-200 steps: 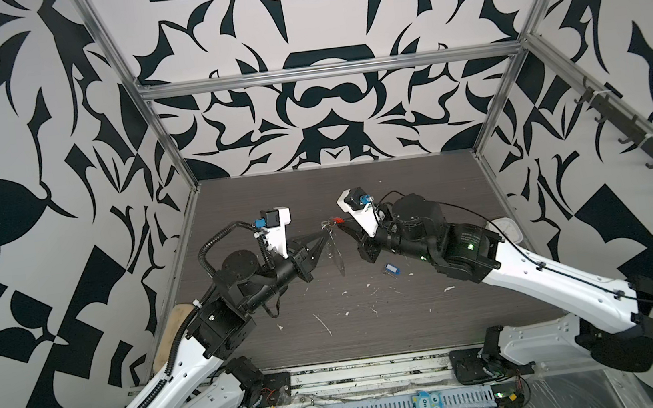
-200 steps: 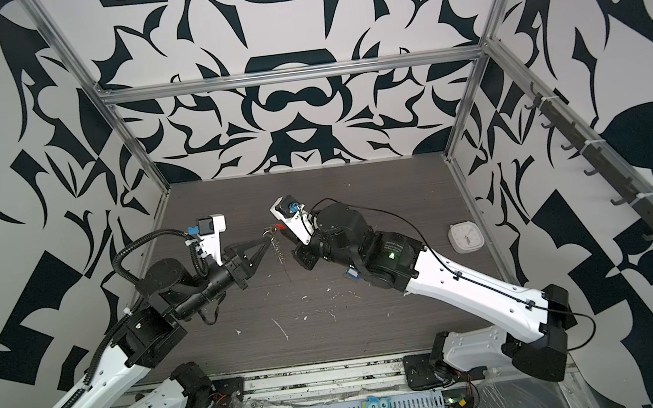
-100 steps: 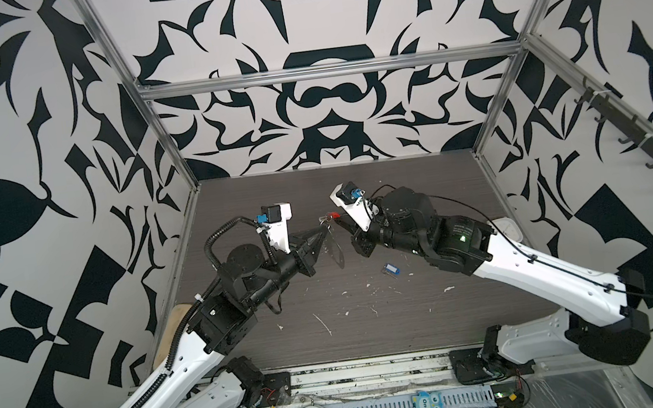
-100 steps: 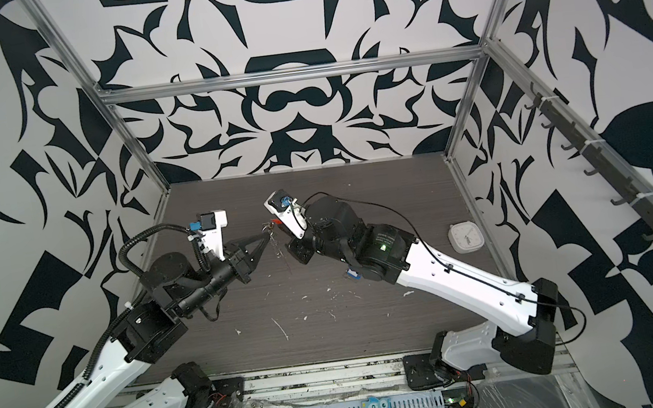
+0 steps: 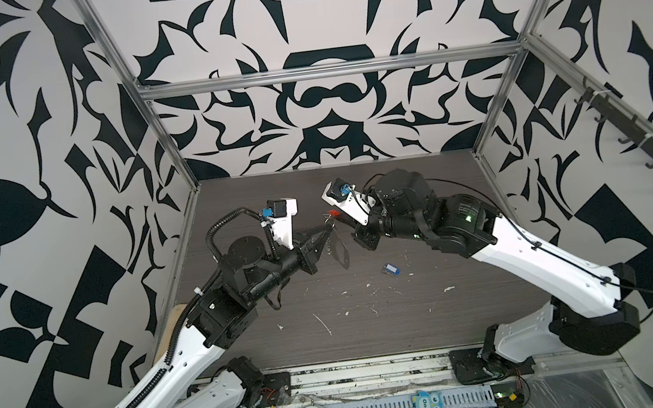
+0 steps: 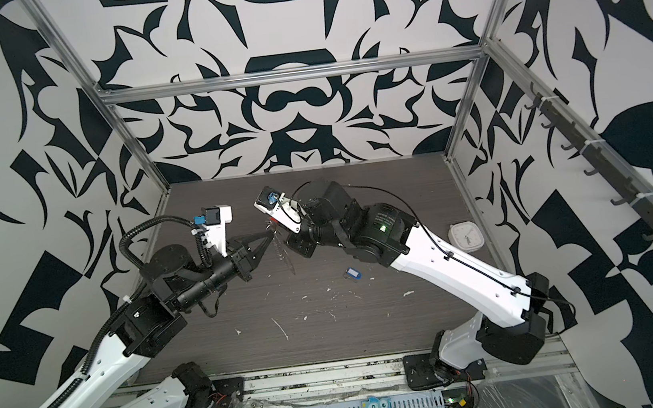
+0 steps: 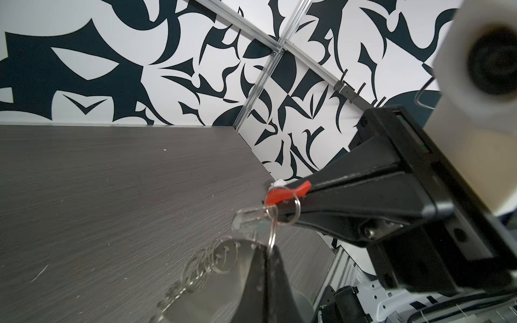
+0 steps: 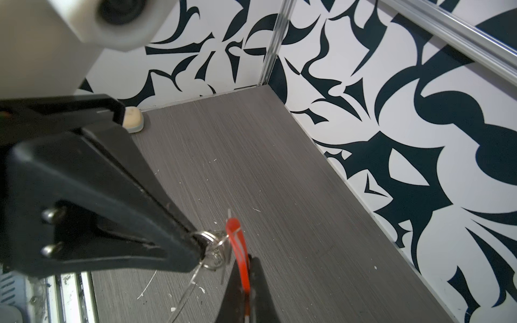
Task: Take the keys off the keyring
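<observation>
Right gripper (image 8: 243,268), clamped on the red key (image 8: 234,232), had edged toward 11 o'clock. The left gripper (image 7: 264,253) pinched the keyring (image 7: 208,261), and the two were still linked.

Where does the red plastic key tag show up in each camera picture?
In a top view: red oblong plastic key tag, mid-table, between both hand tips.
In a top view: the tag, same spot, partly under the right arm's camera.
Left wrist: the tag sticks out of the shut right hand.
Right wrist: the tag edge-on in that hand.
Shared landmark: the shut left hand pinching the thin silvery ring chain beside it.
</observation>
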Robot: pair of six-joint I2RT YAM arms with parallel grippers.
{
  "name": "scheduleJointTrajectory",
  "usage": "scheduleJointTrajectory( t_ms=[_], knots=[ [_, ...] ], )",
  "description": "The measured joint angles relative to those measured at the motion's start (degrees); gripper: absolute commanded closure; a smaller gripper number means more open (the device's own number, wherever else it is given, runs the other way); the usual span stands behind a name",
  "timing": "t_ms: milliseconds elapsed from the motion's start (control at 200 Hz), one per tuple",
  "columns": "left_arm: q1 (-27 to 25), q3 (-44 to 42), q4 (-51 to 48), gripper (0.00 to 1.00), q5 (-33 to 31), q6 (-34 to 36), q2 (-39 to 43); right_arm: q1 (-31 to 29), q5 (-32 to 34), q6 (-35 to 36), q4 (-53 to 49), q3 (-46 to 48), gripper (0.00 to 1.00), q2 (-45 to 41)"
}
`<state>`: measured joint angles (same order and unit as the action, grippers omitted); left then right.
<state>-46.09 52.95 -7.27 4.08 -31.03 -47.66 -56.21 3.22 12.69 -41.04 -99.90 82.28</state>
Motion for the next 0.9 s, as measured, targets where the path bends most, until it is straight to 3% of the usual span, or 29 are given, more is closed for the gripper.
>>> scheduleJointTrajectory(
  t_ms=[230, 485, 900],
  knots=[
    [0.02, 1.49, -1.66, 1.00, 2.34, 2.05, -0.57, 0.74, -3.67, 6.91, -10.60, -10.14, 1.00, 4.35],
    [0.28, 2.38, -1.51, 1.00, 9.49, 5.01, -1.22, 1.11, -7.37, 13.90, -22.05, -20.50, 1.00, 7.85],
    [0.44, 1.64, 2.10, 1.00, 22.82, 6.88, -0.66, 1.38, -16.63, 18.64, -31.93, -27.52, 1.00, 8.52]
  ],
)
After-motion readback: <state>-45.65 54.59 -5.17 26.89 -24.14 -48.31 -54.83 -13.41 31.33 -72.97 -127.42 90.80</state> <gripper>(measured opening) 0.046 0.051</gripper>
